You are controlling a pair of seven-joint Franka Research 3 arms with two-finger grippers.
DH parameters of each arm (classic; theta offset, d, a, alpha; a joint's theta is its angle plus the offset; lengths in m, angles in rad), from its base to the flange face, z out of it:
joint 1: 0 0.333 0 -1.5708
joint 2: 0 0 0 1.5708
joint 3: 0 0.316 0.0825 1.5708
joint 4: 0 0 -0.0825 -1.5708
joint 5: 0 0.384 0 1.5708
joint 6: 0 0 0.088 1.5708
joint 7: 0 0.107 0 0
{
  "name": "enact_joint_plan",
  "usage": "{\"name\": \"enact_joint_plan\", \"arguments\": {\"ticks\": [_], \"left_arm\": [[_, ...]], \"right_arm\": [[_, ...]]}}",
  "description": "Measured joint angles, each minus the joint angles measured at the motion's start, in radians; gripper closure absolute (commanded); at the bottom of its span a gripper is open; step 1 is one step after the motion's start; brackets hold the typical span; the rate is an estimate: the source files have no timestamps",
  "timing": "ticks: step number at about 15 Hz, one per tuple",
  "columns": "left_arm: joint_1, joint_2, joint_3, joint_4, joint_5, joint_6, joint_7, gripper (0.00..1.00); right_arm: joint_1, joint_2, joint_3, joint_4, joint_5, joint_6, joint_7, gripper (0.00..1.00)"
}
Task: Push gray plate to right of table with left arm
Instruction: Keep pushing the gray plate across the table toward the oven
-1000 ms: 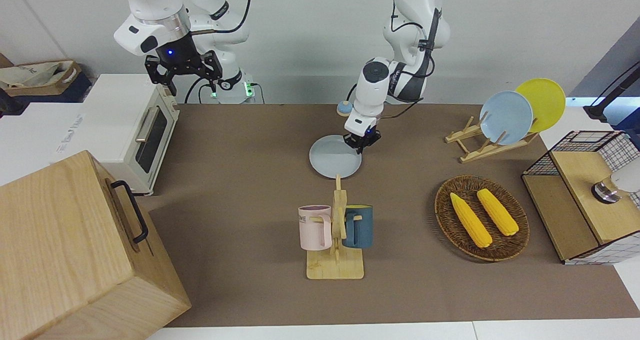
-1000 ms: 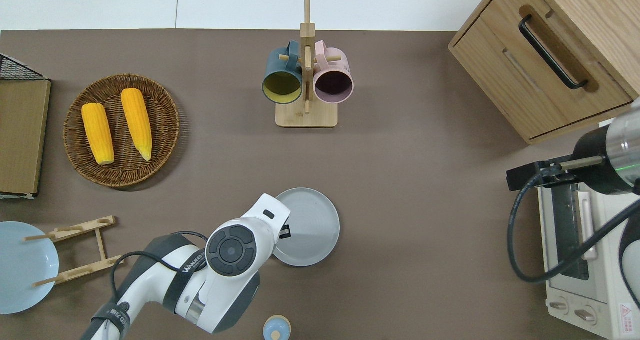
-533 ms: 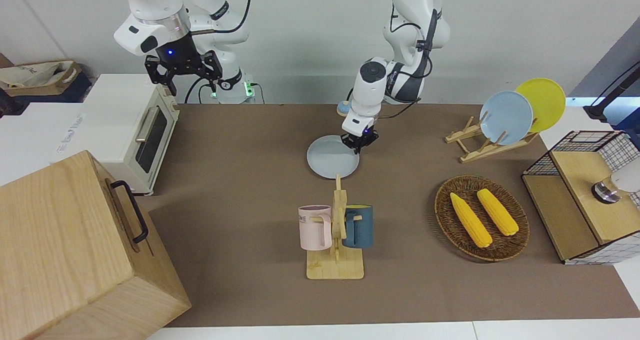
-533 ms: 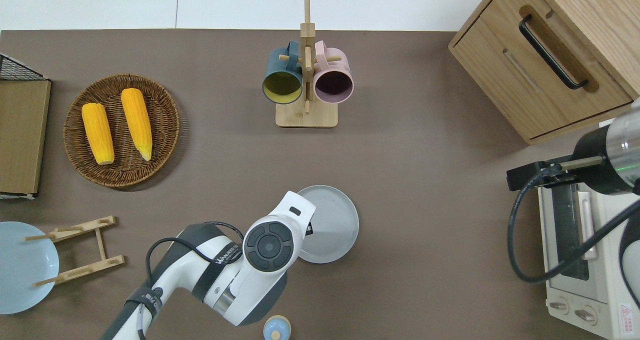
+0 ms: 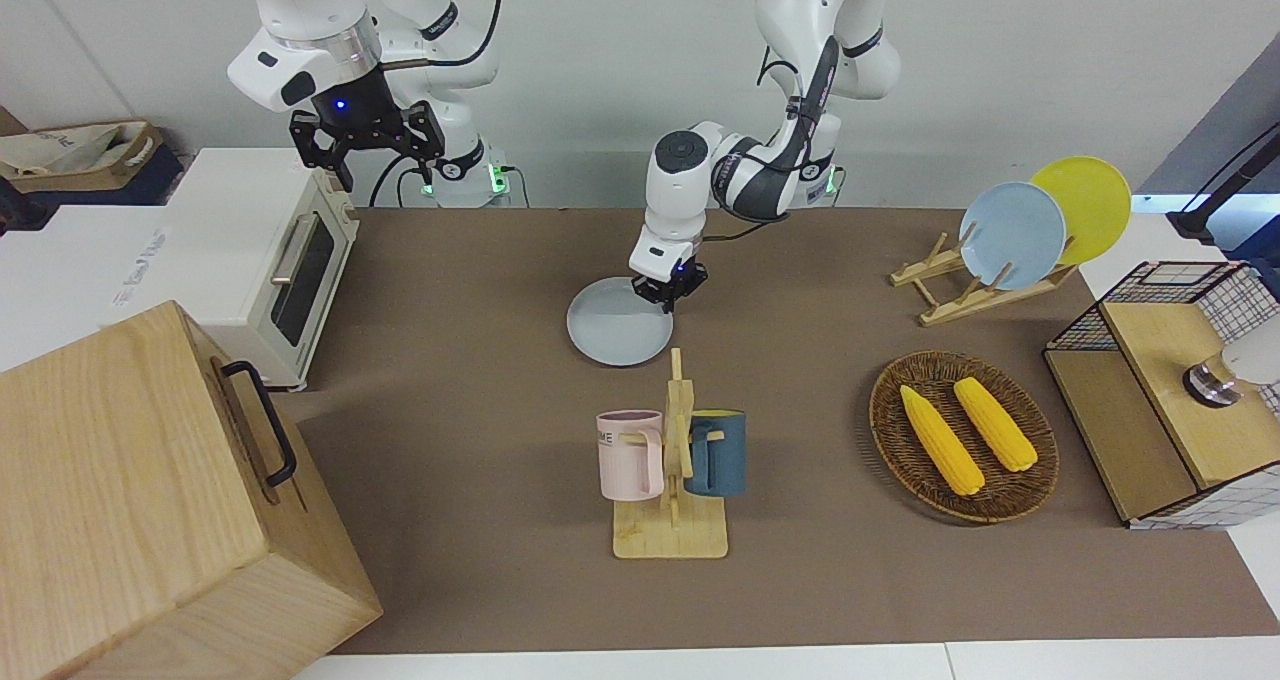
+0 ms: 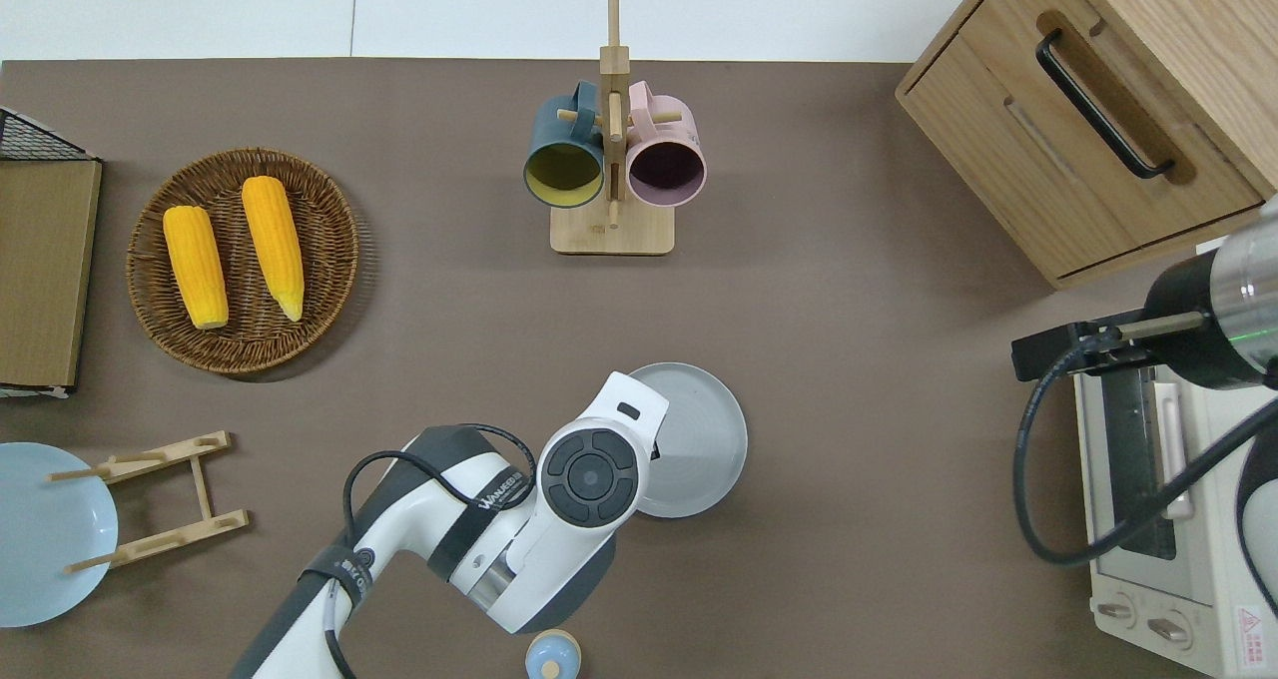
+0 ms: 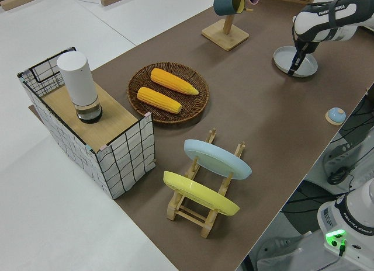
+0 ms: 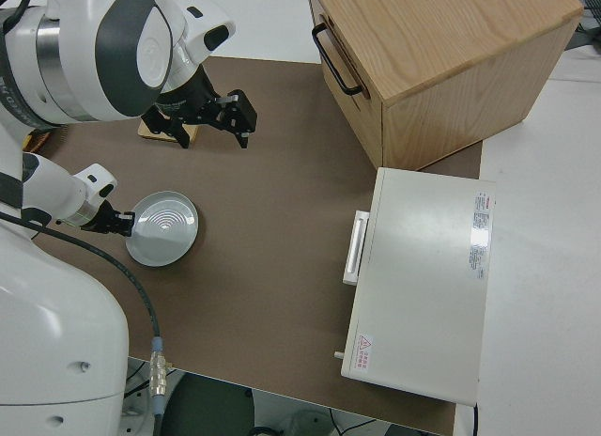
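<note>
The gray plate (image 5: 615,338) lies flat on the brown table (image 5: 480,290), between the robots and the mug rack. It also shows in the overhead view (image 6: 704,439), the left side view (image 7: 305,65) and the right side view (image 8: 164,229). My left gripper (image 5: 668,295) is down at the plate's rim, on the edge toward the left arm's end of the table, fingers together. In the overhead view the wrist hides the fingers. My right gripper (image 5: 367,155), with a blue wrist light, is parked and open.
A mug rack (image 6: 611,170) stands farther from the robots than the plate. A wooden cabinet (image 6: 1088,110) and a toaster oven (image 6: 1168,519) fill the right arm's end. A corn basket (image 6: 243,260) and a plate rack (image 5: 985,260) are toward the left arm's end.
The left gripper has swept toward the right arm's end of the table, and the gray plate has slid that way with it. The right arm has not moved.
</note>
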Motion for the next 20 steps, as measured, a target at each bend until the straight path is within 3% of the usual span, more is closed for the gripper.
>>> {"name": "enact_joint_plan", "arguments": {"ticks": [20], "left_arm": [[-0.138,0.168,-0.004,0.234,0.048,-0.048,-0.181,1.00]], "right_arm": [[0.000,0.000,0.000,0.000,0.000,0.000,0.000,0.017]]}}
